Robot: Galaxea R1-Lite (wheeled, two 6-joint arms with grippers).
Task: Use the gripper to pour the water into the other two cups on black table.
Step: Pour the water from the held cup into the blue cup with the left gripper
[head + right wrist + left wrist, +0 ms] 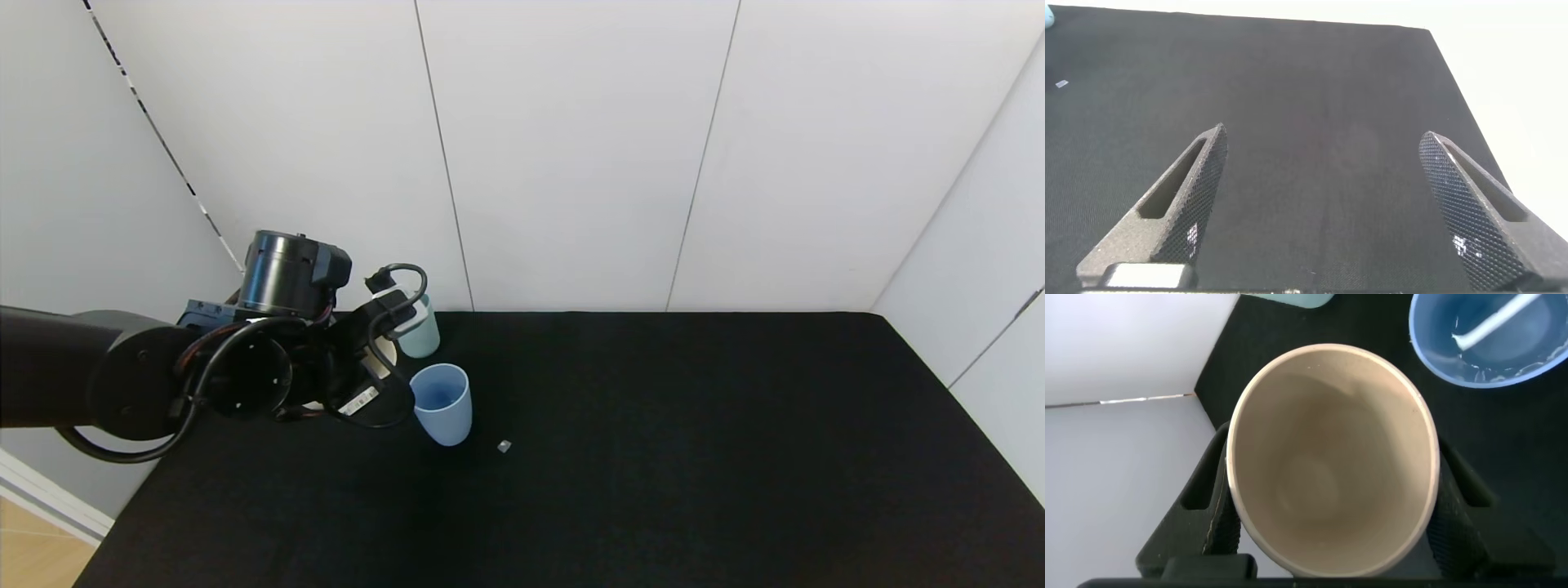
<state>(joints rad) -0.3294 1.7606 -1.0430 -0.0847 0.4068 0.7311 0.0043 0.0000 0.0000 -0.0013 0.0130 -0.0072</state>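
- At the far left of the black table [653,457], the left gripper [1331,514] has its fingers [1221,514] clamped on either side of a cream cup [1331,457], whose inside looks empty.
- Just right of it stands the light blue cup [442,403], holding a little water.
- Behind, near the wall, stands the teal green cup [420,331], partly hidden by the gripper's cables.
- A small pale scrap [504,446] lies right of the blue cup.
- Over bare tabletop, the right gripper [1331,212] hangs with fingers spread wide.
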